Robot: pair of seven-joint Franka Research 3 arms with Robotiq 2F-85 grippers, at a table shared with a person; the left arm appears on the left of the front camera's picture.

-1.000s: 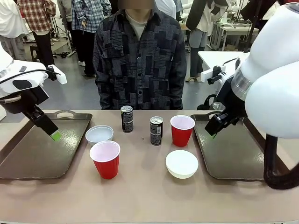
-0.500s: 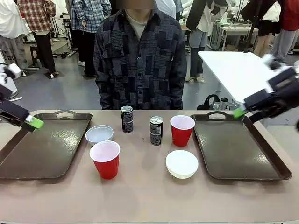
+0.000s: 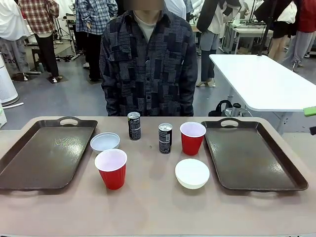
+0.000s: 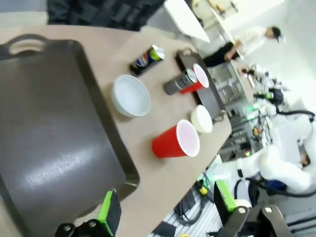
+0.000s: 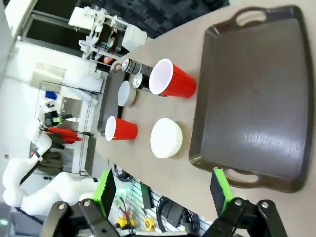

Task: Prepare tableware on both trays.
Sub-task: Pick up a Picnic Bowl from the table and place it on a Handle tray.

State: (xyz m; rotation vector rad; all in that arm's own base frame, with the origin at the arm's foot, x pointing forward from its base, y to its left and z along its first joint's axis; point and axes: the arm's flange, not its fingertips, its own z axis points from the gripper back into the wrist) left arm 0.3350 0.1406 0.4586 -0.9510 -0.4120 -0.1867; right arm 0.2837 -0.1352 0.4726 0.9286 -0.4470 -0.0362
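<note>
Cups point(image 3: 111, 168), bowls point(image 3: 192, 173) seemingly empty, between trays point(image 3: 44, 158)

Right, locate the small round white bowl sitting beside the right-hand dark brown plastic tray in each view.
Front view: the small round white bowl sits lower centre-right, just left of the right dark brown plastic tray.
Left wrist view: right of centre, at the far tray's lower end.
Right wrist view: centre, left of the tray's lower corner.
Shared landmark: the red plastic cup nearest the robot, the bowl's neighbour.
</note>
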